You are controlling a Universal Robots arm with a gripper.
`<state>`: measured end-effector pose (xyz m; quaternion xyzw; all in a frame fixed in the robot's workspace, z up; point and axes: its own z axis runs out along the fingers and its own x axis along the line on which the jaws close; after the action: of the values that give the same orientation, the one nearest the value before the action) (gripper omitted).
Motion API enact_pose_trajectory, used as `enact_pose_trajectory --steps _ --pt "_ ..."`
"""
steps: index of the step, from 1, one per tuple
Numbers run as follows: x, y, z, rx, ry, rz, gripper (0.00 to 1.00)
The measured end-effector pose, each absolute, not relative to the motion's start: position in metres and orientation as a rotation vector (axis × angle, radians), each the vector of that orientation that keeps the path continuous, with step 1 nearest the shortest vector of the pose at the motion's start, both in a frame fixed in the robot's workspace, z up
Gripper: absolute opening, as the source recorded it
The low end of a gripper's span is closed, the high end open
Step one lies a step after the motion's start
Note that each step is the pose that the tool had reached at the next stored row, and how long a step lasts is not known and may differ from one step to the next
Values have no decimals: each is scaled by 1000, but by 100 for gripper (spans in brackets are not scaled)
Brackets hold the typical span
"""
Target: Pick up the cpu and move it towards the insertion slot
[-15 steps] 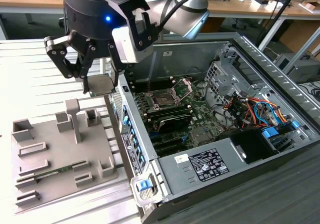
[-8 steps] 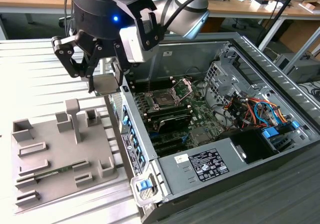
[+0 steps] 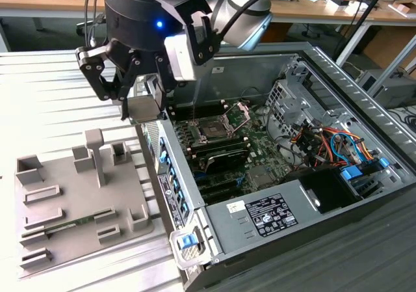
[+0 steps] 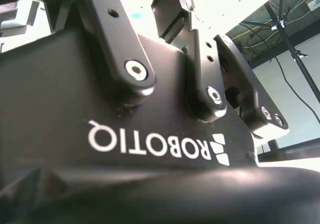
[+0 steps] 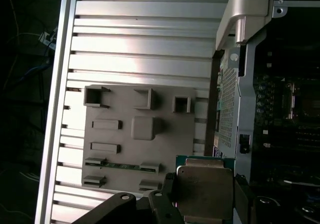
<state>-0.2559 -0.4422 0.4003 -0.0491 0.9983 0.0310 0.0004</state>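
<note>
the fingers (image 3: 123, 98) are pinching the cpu (image 3: 144, 108) by two opposite edges and hold it flat in the air, its pale metal top facing up towards the wrist. in the exterior view the chip hangs just outside the open computer case (image 3: 364, 194), close to the case's outer wall (image 3: 170, 181) and above the strip of ribbed table (image 3: 45, 103) between that wall and the grey holder tray (image 3: 71, 201). in the first wrist view the silvery lid sits on a green board edge, with dark finger pads against two sides.

the insertion slot (image 3: 211, 131) lies inside the case on the motherboard (image 3: 260, 152), towards the exterior view's right of the cpu and lower than it. its dark square centre is uncovered and its metal bracket (image 3: 238, 113) stands tilted up behind it. the chip and the slot are apart, with the case wall between them.

a thin green memory stick (image 5: 122, 165) lies in the holder tray.
</note>
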Motion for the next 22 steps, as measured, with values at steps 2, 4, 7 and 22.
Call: enact_pose_trajectory --steps 2,4,7,22 --pt "-254 -442 400 -154 3136 98 55" --pt "-251 -442 400 -154 3136 97 55" --pt "-246 -442 400 -154 3136 97 55" --pt "-229 -442 400 -154 3136 97 55"
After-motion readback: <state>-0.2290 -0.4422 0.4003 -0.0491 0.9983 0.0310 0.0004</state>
